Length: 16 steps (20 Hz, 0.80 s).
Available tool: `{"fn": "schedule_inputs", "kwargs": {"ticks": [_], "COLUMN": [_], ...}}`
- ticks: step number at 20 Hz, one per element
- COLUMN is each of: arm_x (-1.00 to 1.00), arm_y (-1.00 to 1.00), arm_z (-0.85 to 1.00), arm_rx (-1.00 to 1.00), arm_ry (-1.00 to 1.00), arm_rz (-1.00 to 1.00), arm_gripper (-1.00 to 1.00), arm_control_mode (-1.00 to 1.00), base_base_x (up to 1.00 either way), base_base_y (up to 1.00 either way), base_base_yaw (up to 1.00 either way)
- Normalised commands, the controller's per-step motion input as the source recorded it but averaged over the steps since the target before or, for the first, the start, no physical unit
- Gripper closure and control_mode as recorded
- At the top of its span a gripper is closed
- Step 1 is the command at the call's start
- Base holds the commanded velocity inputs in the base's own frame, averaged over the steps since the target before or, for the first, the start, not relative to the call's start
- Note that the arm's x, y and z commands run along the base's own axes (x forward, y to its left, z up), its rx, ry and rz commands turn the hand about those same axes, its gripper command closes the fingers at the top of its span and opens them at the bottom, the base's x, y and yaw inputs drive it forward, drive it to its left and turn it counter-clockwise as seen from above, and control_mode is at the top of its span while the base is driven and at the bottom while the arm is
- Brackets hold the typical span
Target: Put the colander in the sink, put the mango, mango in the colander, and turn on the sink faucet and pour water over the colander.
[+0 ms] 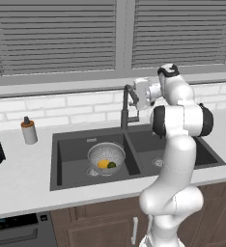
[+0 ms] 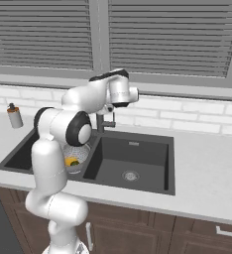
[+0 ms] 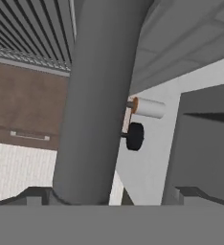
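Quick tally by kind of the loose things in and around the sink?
Colander: 1
Fruits: 2, one yellow, one green, both in the colander
Bottle: 1, on the counter
Total: 4

A home kitchen: a dark double-basin sink (image 1: 66,164) with a gooseneck faucet (image 1: 127,108) set in a pale counter (image 1: 23,178), white brick-tile backsplash (image 1: 62,108), slatted window blinds (image 1: 57,34) above, brown wooden cabinets (image 1: 110,224) below
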Motion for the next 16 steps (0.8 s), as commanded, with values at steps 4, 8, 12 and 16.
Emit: {"fn": "schedule_inputs", "kwargs": {"ticks": [4,8,12,16], "arm_x": [0.32,0.52,0.56,0.46], "arm_y": [0.88,0.83,0.77,0.64], "arm_z": [0.00,0.00,0.00,0.00], "arm_rx": [0.00,0.00,-0.01,-0.02], "arm_ry": [-0.02,0.00,0.00,0.00], "arm_rz": [-0.05,-0.15,-0.18,-0.21], "arm_gripper": [-1.00,-1.00,-1.00,-1.00], "arm_control_mode": [-1.00,-1.00,-1.00,-1.00], "base_base_x": [0.00,0.00,0.00,0.00], "base_base_y": [0.00,0.00,0.00,0.00], "base_base_yaw": [0.00,0.00,0.00,0.00]}}
